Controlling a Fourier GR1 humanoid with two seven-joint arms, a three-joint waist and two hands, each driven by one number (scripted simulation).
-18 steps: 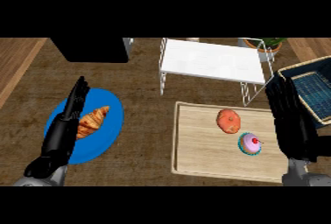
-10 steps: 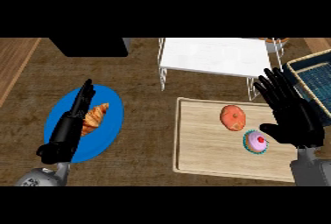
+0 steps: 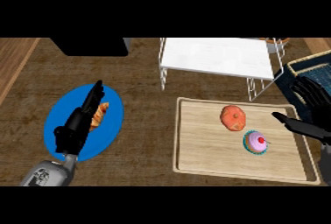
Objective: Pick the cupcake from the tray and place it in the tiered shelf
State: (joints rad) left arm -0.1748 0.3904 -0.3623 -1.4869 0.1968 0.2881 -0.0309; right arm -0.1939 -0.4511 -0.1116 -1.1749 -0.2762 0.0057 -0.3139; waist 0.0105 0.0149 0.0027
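The right hand's fingers (image 3: 313, 94) were spread open and held nothing, with the thumb reaching in over the tray's right side. The cupcake (image 3: 257, 142), pink frosting with a red cherry in a teal wrapper, sat upright on the wooden tray (image 3: 200, 144), just below and to the left of that thumb's tip, near it but apart from it. Being round, the cupcake offered no long axis to line up with; what counted was that it lay toward the thumb side of the right hand (image 3: 309, 113), slightly nearer the robot than the palm.

An orange doughnut (image 3: 233, 117) lay on the same tray, up and to the left of the cupcake, about level with the thumb and further from it.

Beyond the fingers, further from the robot and to their left, stood the white tiered shelf (image 3: 216, 59), its top surface bare.

The left hand (image 3: 79, 127) rested far off to the left, fingers straight and relaxed, over a blue plate (image 3: 65, 116) holding a croissant (image 3: 98, 117). By my reading, the right hand was much the nearer one for the pick.
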